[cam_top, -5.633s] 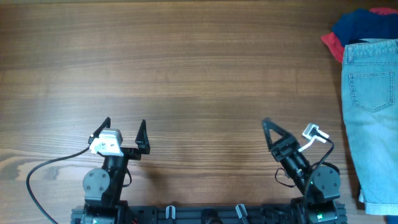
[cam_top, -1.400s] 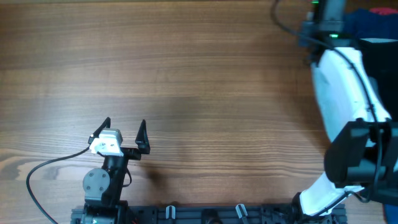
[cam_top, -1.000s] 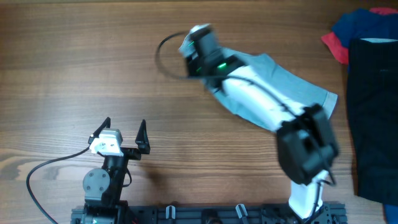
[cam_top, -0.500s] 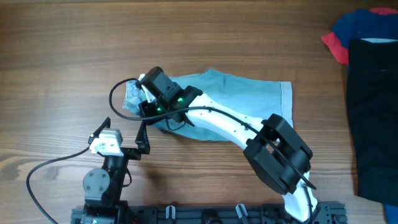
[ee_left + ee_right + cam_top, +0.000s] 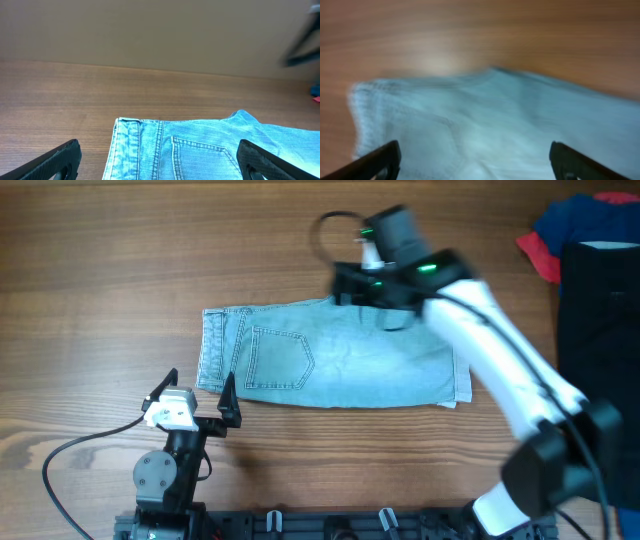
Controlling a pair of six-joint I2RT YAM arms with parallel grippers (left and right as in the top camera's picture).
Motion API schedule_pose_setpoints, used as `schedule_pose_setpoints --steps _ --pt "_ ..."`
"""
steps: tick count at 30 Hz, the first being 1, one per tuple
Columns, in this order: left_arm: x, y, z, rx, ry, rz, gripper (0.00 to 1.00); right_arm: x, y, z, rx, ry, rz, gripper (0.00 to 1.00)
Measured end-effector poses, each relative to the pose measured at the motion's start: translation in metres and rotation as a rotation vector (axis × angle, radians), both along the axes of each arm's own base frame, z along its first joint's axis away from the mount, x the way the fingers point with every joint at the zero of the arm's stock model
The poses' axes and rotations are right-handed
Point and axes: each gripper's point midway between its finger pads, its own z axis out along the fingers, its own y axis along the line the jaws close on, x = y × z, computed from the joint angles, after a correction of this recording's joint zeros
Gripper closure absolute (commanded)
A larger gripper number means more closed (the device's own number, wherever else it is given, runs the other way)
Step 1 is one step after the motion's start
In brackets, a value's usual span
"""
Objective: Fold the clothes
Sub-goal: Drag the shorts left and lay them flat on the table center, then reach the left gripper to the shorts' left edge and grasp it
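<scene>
Wood-grain table (image 5: 120,270) fills the overhead view, with light blue denim shorts (image 5: 335,365) lying flat and folded in half lengthwise near the centre of the frame. Their waistband (image 5: 213,350) is at the left and one stitched back pocket (image 5: 278,358) faces up. At the right edge of the frame lies a black garment (image 5: 600,370), with a dark blue garment (image 5: 580,220) and a red garment (image 5: 535,252) bunched at its upper end, all well apart from the shorts. The right gripper (image 5: 345,288), blurred, hangs over the upper edge of the shorts on a white right arm (image 5: 500,370) that reaches in from the lower right. The left gripper (image 5: 200,376) sits at lower left, jaws spread and empty. One of its fingertips overlaps the lower edge of the shorts, and contact cannot be judged; a black cable (image 5: 70,455) loops beside it. In the left wrist view, two black fingers (image 5: 55,162) stand far apart at the bottom corners, released, and the waistband and pocket of the shorts fill the lower middle of the frame between them. A blurred dark shape (image 5: 302,45) crosses the upper right. The right wrist view is blurred throughout: pale blue denim covers the lower two thirds of the frame over brown table. Its fingers (image 5: 375,162) show at the bottom corners, wide apart and grasping nothing.
</scene>
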Motion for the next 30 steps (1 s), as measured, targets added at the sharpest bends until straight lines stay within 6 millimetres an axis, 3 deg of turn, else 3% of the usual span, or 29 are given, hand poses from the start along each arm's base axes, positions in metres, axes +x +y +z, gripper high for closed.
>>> schedule_pose_setpoints --steps 2,5,8,12,18,24,30 --pt "0.0 0.0 0.0 0.0 0.0 0.0 0.0 -0.019 -0.067 0.007 -0.099 0.084 -0.129 0.0" --pt "0.0 0.0 0.0 0.0 0.0 0.0 0.0 -0.031 -0.137 -0.006 -0.174 0.181 -0.258 0.0" --pt "0.0 0.0 0.0 0.0 0.0 0.0 0.0 -0.038 -0.177 -0.036 -0.149 0.242 -0.289 0.0" --pt "0.0 0.0 0.0 0.0 0.0 0.0 0.0 -0.048 -0.211 -0.072 -0.005 0.28 -0.311 0.0" --pt "0.0 0.0 0.0 0.0 0.0 0.0 0.0 -0.066 -0.207 -0.102 0.07 0.321 -0.282 0.0" --pt "0.0 0.0 0.0 0.0 0.0 0.0 0.0 -0.069 -0.204 -0.109 0.096 0.333 -0.302 0.0" --pt "0.0 0.0 0.0 0.0 0.0 0.0 0.0 -0.078 -0.197 -0.111 0.169 0.416 -0.442 0.03"
